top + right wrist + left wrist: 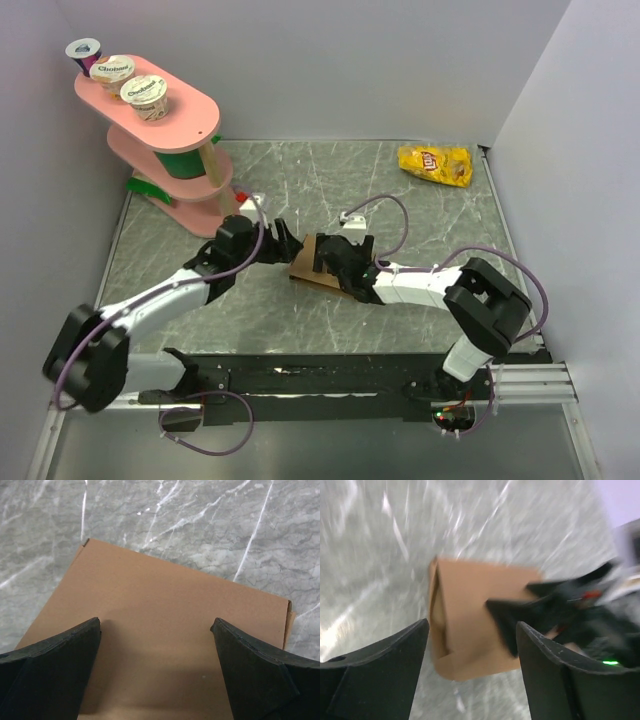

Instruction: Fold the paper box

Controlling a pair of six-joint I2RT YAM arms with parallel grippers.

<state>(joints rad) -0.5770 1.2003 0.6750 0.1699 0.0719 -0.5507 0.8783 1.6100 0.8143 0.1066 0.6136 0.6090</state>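
Hovering with its jaws released and spread wide, the right tool sits over the paper box near the middle of the counter. Its two dark fingers frame the plain brown top panel in the wrist view, and whether they touch the cardboard cannot be told.

The left tool faces the box from its left end, jaws likewise apart and clenched on nothing. In that arm's wrist view, which is smeared by blur, the box shows beyond and between the fingertips.

The box lies on the grey marbled counter, closed on top, between the two tools. One side wall is visible at the end nearest the left tool, and a narrow flap edge peeks out at one corner in the right wrist view.

Both arms reach in from the near edge, the left stretched diagonally and the right bent back on itself, each trailing a purple cable.

A yellow chip bag lies well apart from the box at the far right corner. At the far left corner stands a pink tiered stand with green parts between its shelves. Three yogurt cups sit in a row on its top tier.
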